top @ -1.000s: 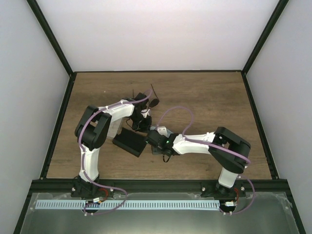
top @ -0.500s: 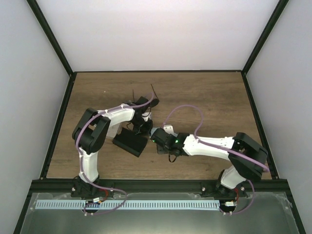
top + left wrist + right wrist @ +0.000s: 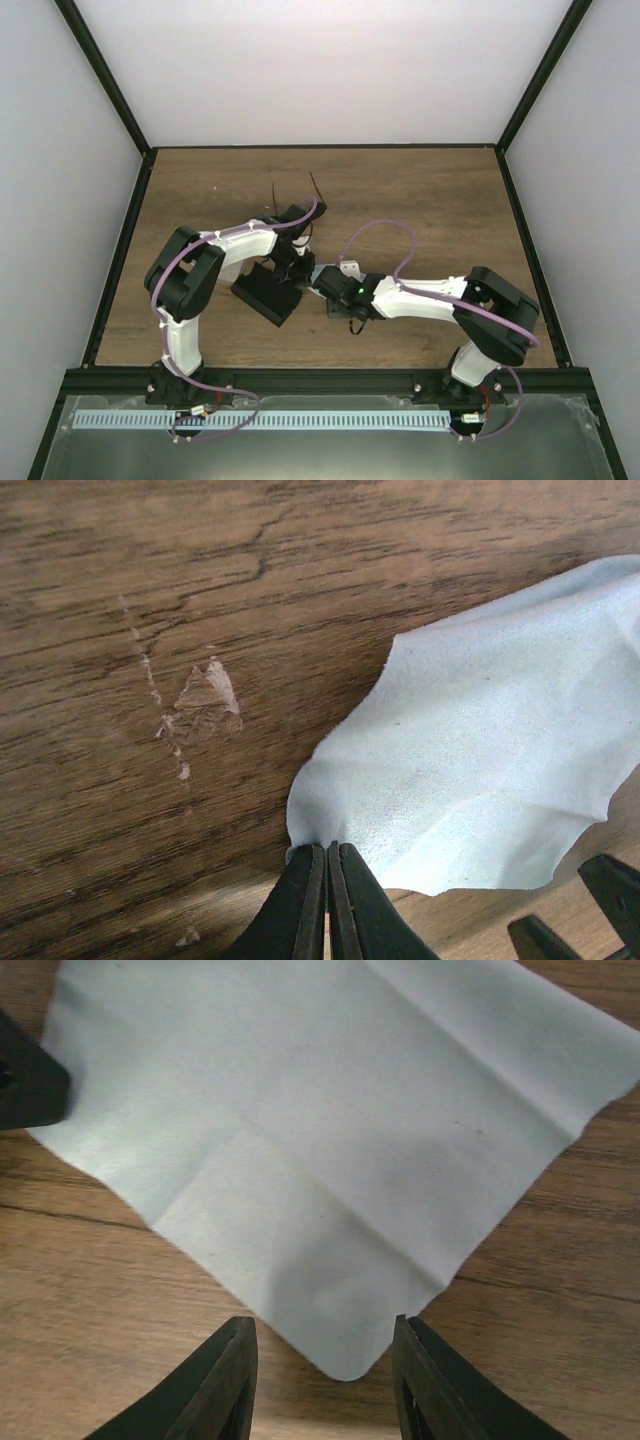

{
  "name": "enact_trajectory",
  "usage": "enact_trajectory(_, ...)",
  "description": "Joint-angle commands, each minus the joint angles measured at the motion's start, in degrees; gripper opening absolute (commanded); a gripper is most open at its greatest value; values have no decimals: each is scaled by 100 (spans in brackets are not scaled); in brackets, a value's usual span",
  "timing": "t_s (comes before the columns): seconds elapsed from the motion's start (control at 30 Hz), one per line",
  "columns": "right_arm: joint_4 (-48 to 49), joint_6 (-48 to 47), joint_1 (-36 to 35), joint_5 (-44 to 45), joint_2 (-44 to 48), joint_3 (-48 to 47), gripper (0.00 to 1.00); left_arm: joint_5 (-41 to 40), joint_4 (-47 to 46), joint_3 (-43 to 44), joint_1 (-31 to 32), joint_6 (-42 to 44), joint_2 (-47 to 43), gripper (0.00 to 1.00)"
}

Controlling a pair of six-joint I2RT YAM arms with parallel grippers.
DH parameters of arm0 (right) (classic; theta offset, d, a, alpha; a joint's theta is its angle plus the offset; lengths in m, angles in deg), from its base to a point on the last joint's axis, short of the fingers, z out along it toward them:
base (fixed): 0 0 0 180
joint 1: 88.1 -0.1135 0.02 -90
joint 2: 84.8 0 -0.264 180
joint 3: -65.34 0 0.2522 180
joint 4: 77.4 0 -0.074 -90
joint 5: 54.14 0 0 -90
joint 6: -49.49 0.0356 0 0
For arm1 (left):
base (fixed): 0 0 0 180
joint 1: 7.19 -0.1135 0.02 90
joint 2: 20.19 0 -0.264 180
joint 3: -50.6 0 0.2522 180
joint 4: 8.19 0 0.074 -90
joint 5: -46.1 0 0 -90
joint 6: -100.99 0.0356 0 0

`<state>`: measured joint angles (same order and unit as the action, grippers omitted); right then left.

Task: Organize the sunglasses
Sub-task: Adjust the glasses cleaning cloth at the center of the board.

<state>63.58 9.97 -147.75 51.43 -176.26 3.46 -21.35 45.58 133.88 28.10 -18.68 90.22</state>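
Sunglasses [image 3: 313,185] arms point away (left gripper [image 3: 327,850] pinches cloth [image 3: 480,760]).

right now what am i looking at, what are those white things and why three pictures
Those are two robot arms bolted at the near edge of the table, each ending in a two-finger pincer. The wide picture looks down from above; the two close-ups come from wrist cameras. On the wood are a black case and a light blue cloth; thin dark sunglasses arms show farther back. The left pincer is shut on one cloth corner. The right pincer is open, fingers either side of another corner, not gripping.
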Motion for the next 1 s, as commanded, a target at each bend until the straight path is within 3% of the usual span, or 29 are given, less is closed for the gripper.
enact_trajectory(0.0,109,84,100,33,-122,72,39,-62,53,20,11,-21,-57,4)
enact_trajectory(0.33,151,3,93,-70,-390,127,38,-39,60,38,19,-8,-42,4)
enact_trajectory(0.63,-317,-10,-107,-44,-967,-236,3,-40,38,87,18,-37,-30,4)
enact_trajectory(0.8,-630,49,-81,107,-728,-334,1,-83,97,178,9,-12,-84,4)
enact_trajectory(0.97,-1187,22,243,48,216,-689,1,-148,303,548,4,-35,-317,4)
